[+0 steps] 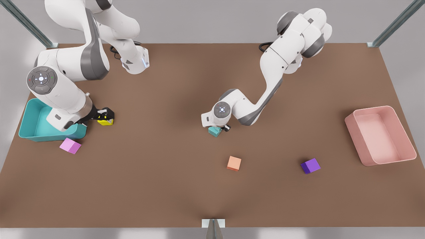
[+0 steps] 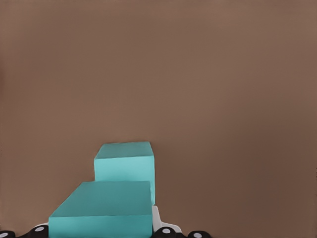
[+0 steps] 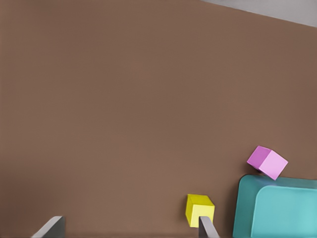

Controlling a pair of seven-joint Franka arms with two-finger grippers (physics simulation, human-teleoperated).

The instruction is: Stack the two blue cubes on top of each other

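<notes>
Teal fills the near part of my left wrist view: one blue cube [image 2: 101, 210] sits right at my left gripper [image 2: 101, 233], with pale fingers [image 2: 156, 218] against its side, and the second blue cube [image 2: 125, 168] stands just beyond it on the brown table [image 2: 223, 99], the two touching or nearly so. I read the near cube as clamped between my left fingers, narrowed to its width, though the far finger is hidden behind it. In the front view my left gripper [image 1: 219, 129] hangs low near the table's middle, and a teal block [image 1: 214, 131] peeks out from under the wrist; from there I cannot separate the two cubes. My right gripper [image 1: 105, 117] waits toward the front view's left, above a yellow cube [image 1: 105, 122] that lies just beside the teal bin [image 1: 28, 132]. In the right wrist view my right fingers [image 3: 208, 228] are spread wide with nothing between them, the yellow cube [image 3: 199, 208] on the table near one fingertip, the teal bin [image 3: 247, 208] close by and a pink cube [image 3: 267, 162] at its rim. Elsewhere in the front view the pink cube [image 1: 70, 145] lies near the bin's corner, an orange cube [image 1: 234, 163] and a purple cube [image 1: 310, 165] sit apart toward the near edge, and a pink bin [image 1: 403, 132] rests on the front view's right.
</notes>
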